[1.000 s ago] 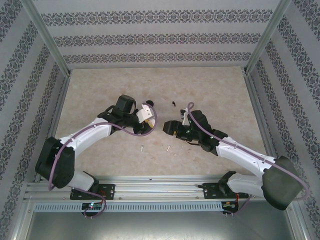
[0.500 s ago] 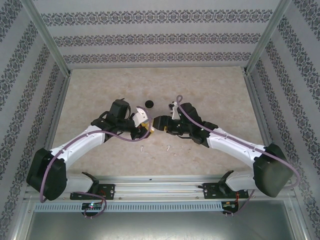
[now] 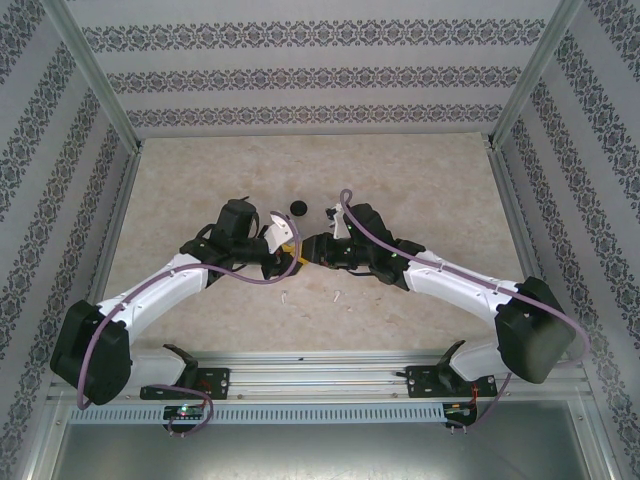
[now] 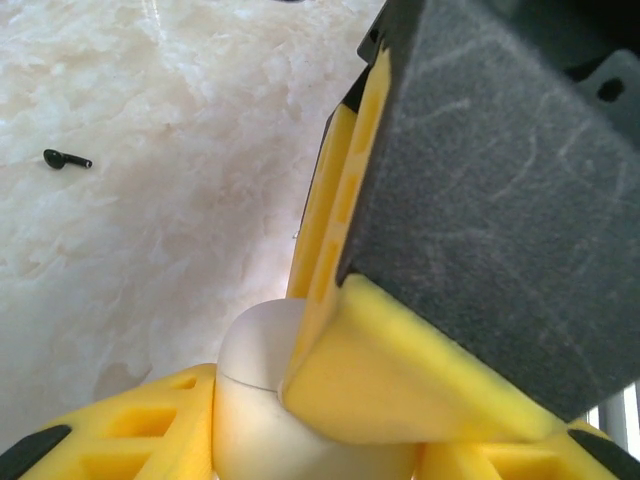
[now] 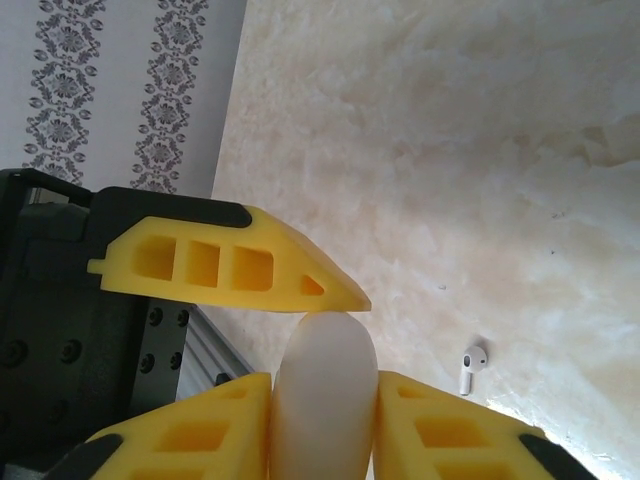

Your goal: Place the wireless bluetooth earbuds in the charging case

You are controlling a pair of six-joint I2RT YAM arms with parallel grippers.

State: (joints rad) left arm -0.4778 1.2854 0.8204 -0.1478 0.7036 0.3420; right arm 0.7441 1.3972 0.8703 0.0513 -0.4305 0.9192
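Top external view: pale marbled surface (image 3: 420, 180), with both arms reaching in to meet near its middle. Left arm (image 3: 150, 290) and right arm (image 3: 460, 285) are nose to nose. Left hand (image 3: 293, 258) and right hand (image 3: 312, 252) are touching or all but.

Left wrist view: charging case (image 4: 255, 400) is pinched between the left hand's two yellow fingers, its rounded top poking up. A seam crosses it, so the lid reads as closed. One padded finger of the right hand lies over the case's top.

Right wrist view: the same case stands between the right hand's own fingers, both pressed to its sides, so two hands pinch one case. It hangs clear of the surface.

Beyond the hands sits a small black disc (image 3: 297, 207). A dark earbud-shaped piece (image 4: 66, 159) lies off to the side.

Both earbuds are loose on the surface, on the base side of the hands and well apart from each other.
- Left earbud (image 3: 285, 296) lies just nearward of the left hand.
- Right earbud (image 3: 337, 295) lies nearward and slightly outward of the right hand.
- Stems run roughly near-to-far.

Judgement: the lid has to open first, with the left hand as the holder. The right hand is then the likelier picker. Its earbud lies back toward its own base, so that reach is a retreat, not an advance.
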